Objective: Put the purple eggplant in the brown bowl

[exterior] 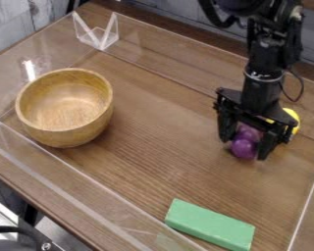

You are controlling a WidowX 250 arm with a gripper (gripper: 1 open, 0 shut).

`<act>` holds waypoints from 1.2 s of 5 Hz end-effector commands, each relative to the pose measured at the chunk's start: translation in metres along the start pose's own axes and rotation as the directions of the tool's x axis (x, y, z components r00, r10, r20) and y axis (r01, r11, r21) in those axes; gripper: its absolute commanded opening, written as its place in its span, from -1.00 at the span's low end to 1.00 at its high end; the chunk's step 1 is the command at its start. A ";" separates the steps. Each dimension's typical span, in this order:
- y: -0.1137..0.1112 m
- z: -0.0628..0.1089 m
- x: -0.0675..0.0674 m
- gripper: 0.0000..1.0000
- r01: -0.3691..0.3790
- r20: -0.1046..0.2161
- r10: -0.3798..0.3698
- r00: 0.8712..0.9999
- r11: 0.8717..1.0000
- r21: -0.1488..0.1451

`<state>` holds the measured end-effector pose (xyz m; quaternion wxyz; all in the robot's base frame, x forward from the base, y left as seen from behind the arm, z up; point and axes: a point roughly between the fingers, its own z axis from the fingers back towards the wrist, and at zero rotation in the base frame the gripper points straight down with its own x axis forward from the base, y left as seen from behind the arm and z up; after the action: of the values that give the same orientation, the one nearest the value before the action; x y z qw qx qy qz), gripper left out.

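Eggplant between open fingers, right side of table.

The purple eggplant [241, 146] lies on its side; tip direction hidden. The gripper [249, 149] straddles it, fingers spread wide, no grip visible. A lemon [289, 118] sits just behind. The brown bowl [66, 106] lies well left across bare table [146, 167].

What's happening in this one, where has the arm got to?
A single robot arm has its gripper pointing down with the jaws open on either side of the purple eggplant, which sits on the wooden table at the right. The jaws are not closed, so nothing is held yet. A yellow lemon lies just beside the gripper. The brown bowl stands empty at the left, well apart from the eggplant, and a green block lies near the front edge.
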<state>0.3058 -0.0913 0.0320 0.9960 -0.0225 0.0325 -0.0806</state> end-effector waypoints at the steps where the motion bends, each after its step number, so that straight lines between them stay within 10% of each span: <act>1: -0.002 0.015 0.015 1.00 0.000 0.069 0.000 0.998 1.000 -0.011; 2: -0.001 0.013 0.017 -1.00 -0.006 0.075 0.008 0.997 1.000 -0.015; 6: 0.005 0.030 0.019 -1.00 -0.028 0.107 0.032 0.994 0.999 -0.042</act>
<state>0.3128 -0.0870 0.0318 0.9968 -0.0379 0.0300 -0.0638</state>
